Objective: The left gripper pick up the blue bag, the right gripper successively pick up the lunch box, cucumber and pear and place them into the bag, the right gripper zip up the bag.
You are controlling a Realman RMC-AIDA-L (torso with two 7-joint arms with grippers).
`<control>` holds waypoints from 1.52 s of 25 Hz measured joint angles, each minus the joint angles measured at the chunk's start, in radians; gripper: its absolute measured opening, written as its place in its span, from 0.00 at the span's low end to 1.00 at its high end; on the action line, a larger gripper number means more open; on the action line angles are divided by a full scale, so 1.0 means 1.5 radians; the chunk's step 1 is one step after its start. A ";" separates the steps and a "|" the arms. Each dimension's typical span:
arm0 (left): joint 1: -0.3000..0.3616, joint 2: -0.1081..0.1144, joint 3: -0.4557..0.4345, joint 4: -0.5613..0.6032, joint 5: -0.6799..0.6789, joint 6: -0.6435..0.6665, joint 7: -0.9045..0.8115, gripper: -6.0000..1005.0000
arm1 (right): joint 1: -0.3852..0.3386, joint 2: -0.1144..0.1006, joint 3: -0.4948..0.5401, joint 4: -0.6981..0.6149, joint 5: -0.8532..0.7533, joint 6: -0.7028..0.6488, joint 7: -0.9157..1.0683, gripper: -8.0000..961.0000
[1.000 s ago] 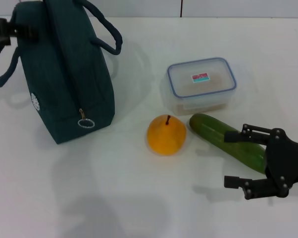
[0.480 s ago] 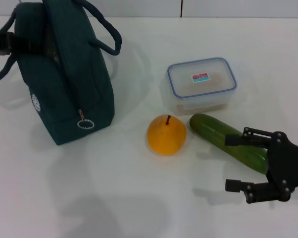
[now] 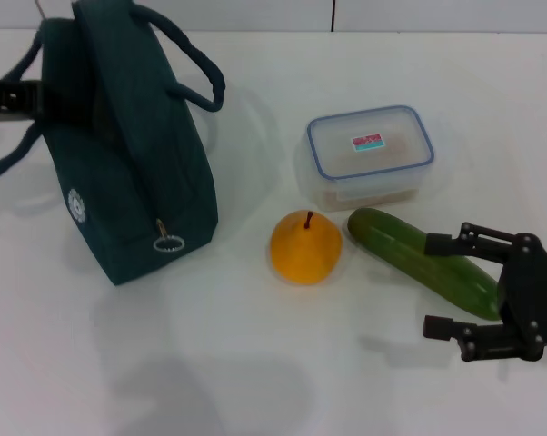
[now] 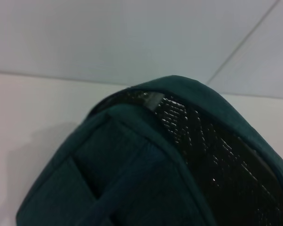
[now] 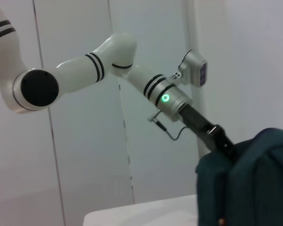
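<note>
So the blue bag (image 3: pixel 133 145) stands upright on the left side of the white desk (image 3: pixel 255 363), narrow end toward the camera, with the metal ring zipper pull (image 3: pixel 168 242) hanging low on that end and the little white logo (image 3: pixel 76 205) on its side. The left hand (image 3: pixel 10 97) is at the far left edge, right up against the top of the bag by one of the loop handles (image 3: pixel 187 64); its fingers are clamping on the fabric. The left wrist view just shows the top edge of the bag and a strip of shiny lining (image 4: pixel 212 146) inside. Over on the right, the lunch box (image 3: pixel 371 156) sits with its lid on, the pear (image 3: pixel 305 247) is just in front of it, and the cucumber (image 3: pixel 423 262) lies diagonally beside the pear, one end nearly touching the box. The right hand (image 3: pixel 446 286) hovers well above the near end of the cucumber, fingers spread wide, holding nothing.
</note>
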 joint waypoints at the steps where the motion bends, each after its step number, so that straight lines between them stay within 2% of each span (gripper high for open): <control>1: 0.002 -0.002 0.000 0.002 -0.001 0.009 0.003 0.15 | -0.002 0.000 0.004 -0.001 0.000 0.000 0.000 0.90; 6: 0.018 -0.008 0.001 0.010 -0.006 0.055 0.021 0.04 | -0.009 -0.005 0.038 -0.001 0.001 0.000 0.001 0.90; 12: 0.056 -0.021 0.002 0.061 -0.019 0.100 0.035 0.04 | -0.011 -0.012 0.059 0.003 0.001 0.005 0.005 0.90; 19: 0.091 -0.024 0.003 0.127 -0.048 0.170 0.036 0.04 | -0.012 -0.014 0.090 0.004 -0.001 0.009 0.012 0.90; 25: 0.098 -0.023 0.008 0.139 -0.094 0.207 0.035 0.04 | -0.012 -0.015 0.094 0.004 0.001 0.018 0.014 0.89; 29: 0.100 -0.026 0.028 0.136 -0.113 0.204 0.032 0.04 | -0.007 -0.014 0.095 0.004 0.000 0.026 0.014 0.89; 38: 0.086 -0.028 0.027 0.107 -0.127 0.188 0.031 0.04 | -0.006 -0.013 0.094 0.004 -0.004 0.043 0.014 0.89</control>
